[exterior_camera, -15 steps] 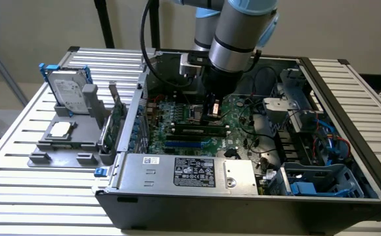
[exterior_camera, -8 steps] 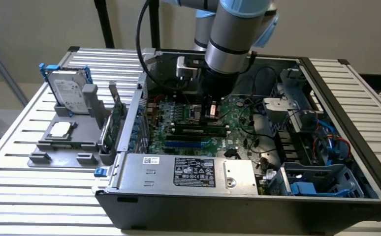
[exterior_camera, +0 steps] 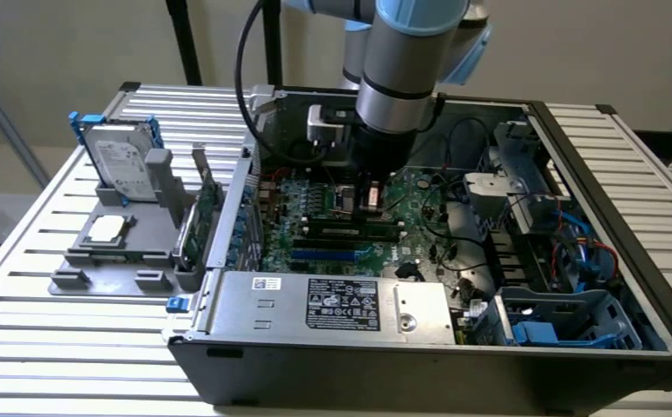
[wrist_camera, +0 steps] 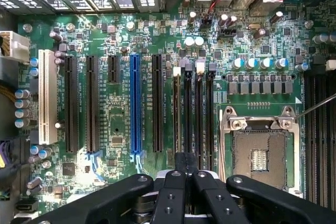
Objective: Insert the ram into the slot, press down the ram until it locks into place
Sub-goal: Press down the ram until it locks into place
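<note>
The arm reaches down into an open computer case (exterior_camera: 614, 287) that lies on a slatted metal bench (exterior_camera: 69, 347). In the exterior view the gripper (exterior_camera: 371, 195) hangs just above the green motherboard (exterior_camera: 312, 204), over the group of long black memory sockets. In the wrist view the gripper (wrist_camera: 186, 174) has its jaws clenched together, the two dark finger links meeting at their tips directly over those sockets, with nothing visible between them.

The ram (wrist_camera: 176, 106) is a thin stick standing in the slot (wrist_camera: 187, 108) group, four narrow black sockets running parallel between the long black expansion sockets and the bare metal processor socket (wrist_camera: 258, 153). Whether the stick is fully seated and its end clips locked cannot be told. In the exterior view a green stick (exterior_camera: 353, 231) lies along a socket just below the gripper.

A bright-blue socket (wrist_camera: 135, 103) stands beside the black expansion sockets, and a white socket (wrist_camera: 46, 98) sits further out near a row of capacitors. On the exterior view's left, outside the case, a grey tray (exterior_camera: 116, 252) on the bench holds a hard drive (exterior_camera: 121, 161) standing in a blue bracket. A labelled power supply (exterior_camera: 336, 304) fills the near edge of the case.
</note>
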### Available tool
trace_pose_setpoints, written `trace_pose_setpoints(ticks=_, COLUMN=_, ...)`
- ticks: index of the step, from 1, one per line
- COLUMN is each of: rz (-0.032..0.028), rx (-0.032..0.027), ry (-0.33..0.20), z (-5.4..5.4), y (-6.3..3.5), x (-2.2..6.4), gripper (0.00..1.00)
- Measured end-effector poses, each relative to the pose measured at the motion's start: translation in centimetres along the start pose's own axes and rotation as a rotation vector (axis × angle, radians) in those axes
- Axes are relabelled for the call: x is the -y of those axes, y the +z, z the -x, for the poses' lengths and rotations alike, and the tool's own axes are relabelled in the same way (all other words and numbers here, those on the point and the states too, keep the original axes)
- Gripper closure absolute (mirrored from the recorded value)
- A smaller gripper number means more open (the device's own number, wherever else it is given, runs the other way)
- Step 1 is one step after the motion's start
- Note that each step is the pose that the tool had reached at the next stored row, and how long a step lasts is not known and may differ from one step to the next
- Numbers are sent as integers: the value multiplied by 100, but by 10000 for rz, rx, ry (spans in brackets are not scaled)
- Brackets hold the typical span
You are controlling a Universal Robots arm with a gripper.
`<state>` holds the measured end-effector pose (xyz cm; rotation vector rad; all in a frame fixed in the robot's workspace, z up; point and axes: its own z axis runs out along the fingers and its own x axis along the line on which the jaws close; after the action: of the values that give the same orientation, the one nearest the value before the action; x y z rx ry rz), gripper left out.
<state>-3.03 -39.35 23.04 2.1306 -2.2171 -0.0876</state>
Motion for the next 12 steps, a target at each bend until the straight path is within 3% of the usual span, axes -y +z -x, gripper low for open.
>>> trace_pose_setpoints(ticks=4, rz=-116, rx=-9, ry=2, z=0, y=39, x=-22, gripper=89)
trace_pose_setpoints(ticks=7, rz=-153, rx=-10, ry=3, z=-1, y=46, x=-27, gripper=89)
trace_pose_setpoints(ticks=8, rz=-163, rx=14, ry=1, z=2, y=17, x=-28, gripper=89)
trace_pose_setpoints(ticks=12, rz=-157, rx=-3, ry=-5, z=-1, y=-165, x=-41, gripper=89)
